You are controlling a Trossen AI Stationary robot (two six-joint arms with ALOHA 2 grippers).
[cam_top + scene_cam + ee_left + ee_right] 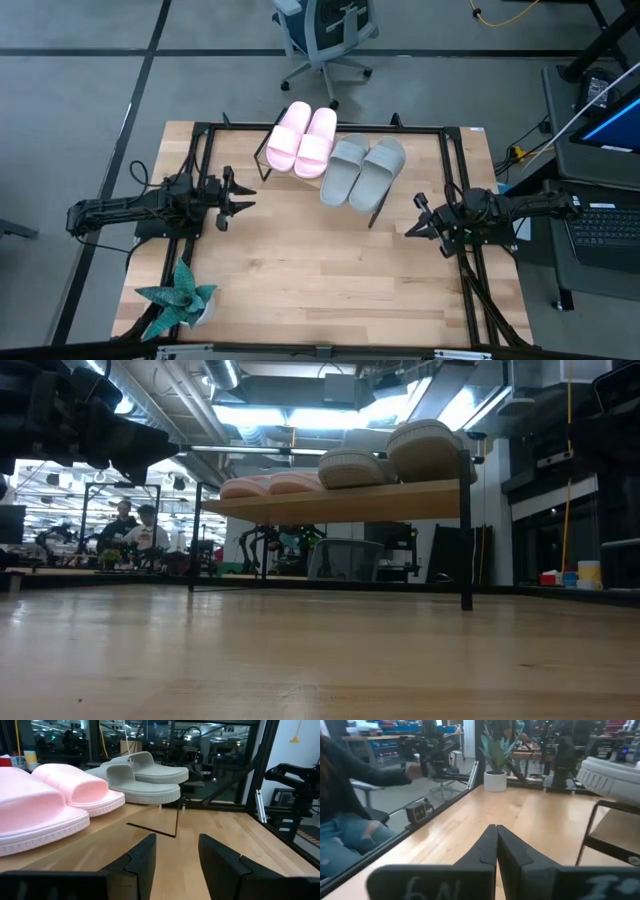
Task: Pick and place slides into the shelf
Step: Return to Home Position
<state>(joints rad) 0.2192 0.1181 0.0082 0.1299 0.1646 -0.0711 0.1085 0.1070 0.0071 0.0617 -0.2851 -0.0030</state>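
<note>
Two pale pink slides [301,138] and two grey-green slides [363,170] lie side by side on the slanted wooden shelf [340,505] at the table's far side, soles down on the board. In the left wrist view the pink slides [50,802] and grey-green slides [142,777] show on the board. My left gripper [243,199] rests at the table's left, level, open, nothing between its fingers [175,855]. My right gripper [410,229] rests at the table's right, level, shut and empty [496,845].
A potted plant [180,300] stands at the table's near left corner. The shelf's black metal legs [466,530] stand on the tabletop. An office chair [325,35] sits beyond the far edge. A seated person [350,810] shows in the right wrist view, off the table.
</note>
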